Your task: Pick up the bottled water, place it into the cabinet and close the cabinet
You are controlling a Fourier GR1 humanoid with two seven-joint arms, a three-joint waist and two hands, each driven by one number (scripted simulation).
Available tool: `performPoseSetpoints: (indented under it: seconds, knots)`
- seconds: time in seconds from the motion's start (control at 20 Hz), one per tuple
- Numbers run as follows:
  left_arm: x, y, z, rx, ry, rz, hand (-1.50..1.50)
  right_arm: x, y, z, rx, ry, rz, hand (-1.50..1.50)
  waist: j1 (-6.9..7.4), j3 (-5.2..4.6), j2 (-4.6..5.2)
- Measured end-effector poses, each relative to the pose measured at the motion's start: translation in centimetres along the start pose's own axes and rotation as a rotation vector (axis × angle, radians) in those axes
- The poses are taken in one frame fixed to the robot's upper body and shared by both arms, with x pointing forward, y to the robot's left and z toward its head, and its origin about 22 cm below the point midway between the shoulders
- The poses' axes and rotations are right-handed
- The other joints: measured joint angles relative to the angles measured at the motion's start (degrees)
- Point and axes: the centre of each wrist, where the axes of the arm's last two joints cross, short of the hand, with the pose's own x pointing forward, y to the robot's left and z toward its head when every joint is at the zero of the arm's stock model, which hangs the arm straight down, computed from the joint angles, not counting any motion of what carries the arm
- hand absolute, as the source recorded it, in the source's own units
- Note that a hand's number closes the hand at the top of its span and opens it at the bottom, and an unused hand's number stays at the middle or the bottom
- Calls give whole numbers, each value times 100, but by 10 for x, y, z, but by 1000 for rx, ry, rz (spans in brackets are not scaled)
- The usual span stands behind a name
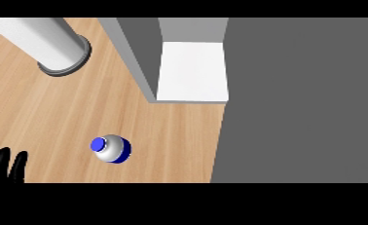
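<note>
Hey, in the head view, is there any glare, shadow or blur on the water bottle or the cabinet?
Head view: bottled water looks soft-edged, with a pale sheen on its body and no clear cast shadow; the cabinet shelf is evenly bright, without glare; left robot hand is cut off by the frame edge.

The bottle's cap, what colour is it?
Blue, on the bottled water standing on the wooden counter; head view.

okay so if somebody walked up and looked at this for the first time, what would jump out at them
Most likely the bottled water, standing alone on the wooden counter at lower left, its blue cap bright against the pale wood. Next, the open cabinet at upper middle, with its white shelf bare and a large grey panel filling the right side. A grey cylinder stands at upper left, and the left hand shows only as black fingers at the lower left edge.
</note>
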Motion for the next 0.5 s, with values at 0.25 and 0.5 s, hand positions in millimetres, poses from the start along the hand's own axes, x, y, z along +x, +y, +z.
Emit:
performPoseSetpoints:
  seconds: [0.25,0.5]
  knots:
    - [-1,1,4,5,26,-16,-150,2,7,-1,7,2,-28,-150,-17,0,-1]
    - [-4,6,8,21,23,-57,-150,2,13,1,11,14,-47,-150,-21,-4,-11]
